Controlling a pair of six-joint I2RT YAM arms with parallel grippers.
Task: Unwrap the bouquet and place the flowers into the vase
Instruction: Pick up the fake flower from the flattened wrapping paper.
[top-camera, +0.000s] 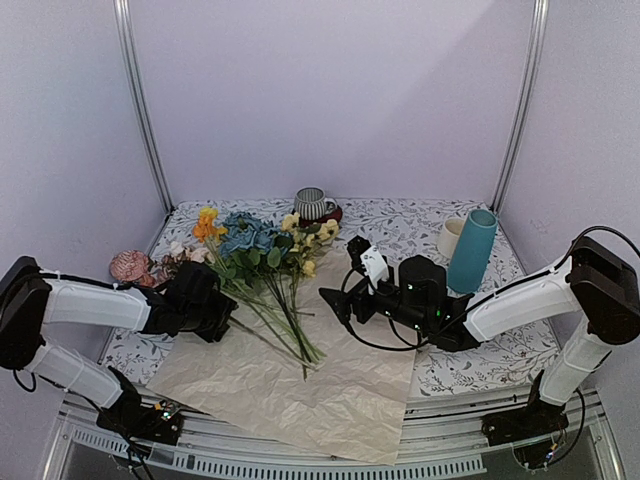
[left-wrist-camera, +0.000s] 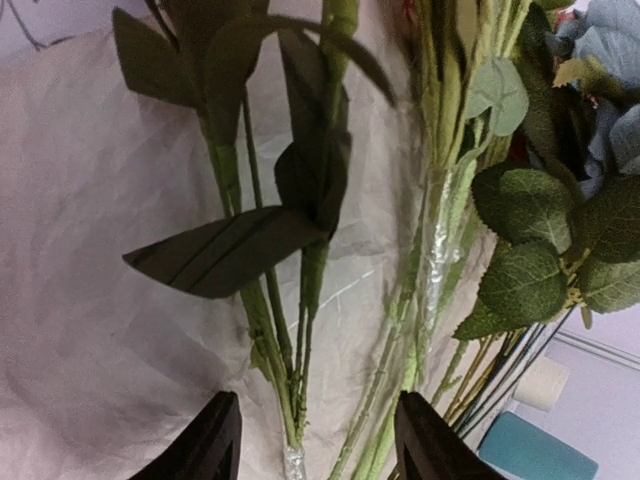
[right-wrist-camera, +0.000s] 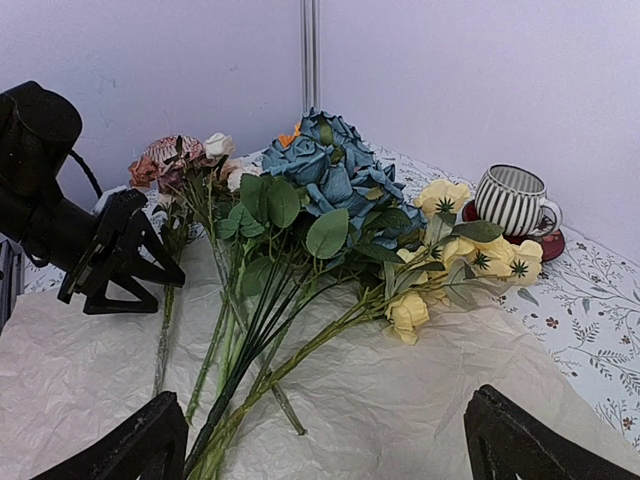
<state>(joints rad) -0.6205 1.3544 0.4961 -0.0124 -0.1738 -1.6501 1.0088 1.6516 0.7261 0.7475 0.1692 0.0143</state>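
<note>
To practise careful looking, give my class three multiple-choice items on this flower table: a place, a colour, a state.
1. The vase stands: A at the near left corner; B beside the cream mug, far right; C at the table's middle.
2. The striped cup has a saucer that is: A red; B green; C white.
3. The flowers are: A in the vase; B wrapped and tied; C lying loose on the opened paper.
Key: B, vase and mug are neighbours; A, a red rim shows under the cup; C, they lie bare on flat paper.

We get soft, even light and faint shadows in the top view, but the left wrist one's dim with blurry leaves (left-wrist-camera: 230, 250).
</note>
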